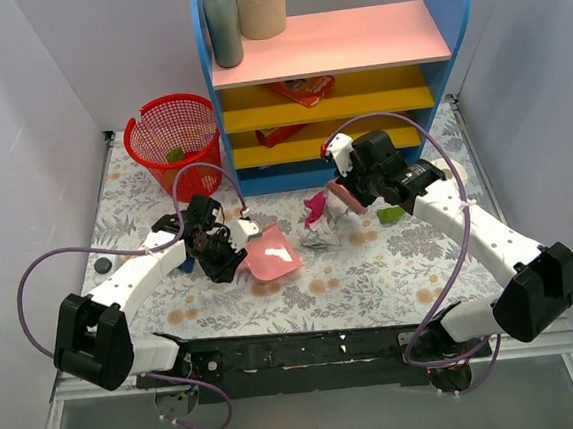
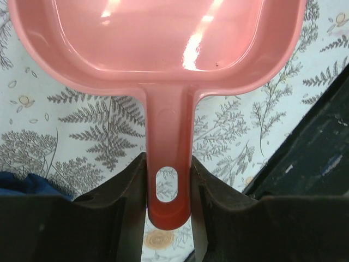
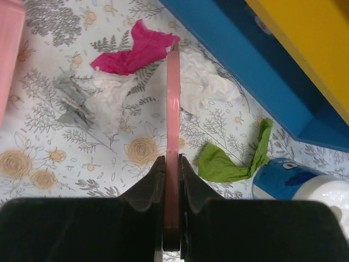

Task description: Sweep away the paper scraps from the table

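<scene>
My left gripper (image 1: 231, 247) is shut on the handle (image 2: 168, 164) of a pink dustpan (image 1: 271, 255), whose pan lies on the fern-print table cloth (image 1: 371, 267); the pan (image 2: 158, 38) is empty. My right gripper (image 1: 350, 193) is shut on a thin pink sweeper (image 3: 173, 103), seen edge-on. A magenta scrap (image 1: 315, 208) and a white scrap (image 1: 320, 235) lie by the sweeper's tip, right of the dustpan. In the right wrist view the magenta scrap (image 3: 133, 52) lies left of the blade and white wads (image 3: 112, 95) lie on both sides of it. A green scrap (image 3: 229, 162) lies right of it. A dark blue scrap (image 2: 22, 183) lies beside my left gripper (image 2: 169, 185).
A red basket (image 1: 171, 134) holding a green scrap stands at the back left. The blue, pink and yellow shelf unit (image 1: 334, 70) stands at the back, close behind my right gripper (image 3: 173, 164). A blue and white round object (image 3: 297, 183) lies near the green scrap. A small black object (image 1: 102, 264) lies at the left.
</scene>
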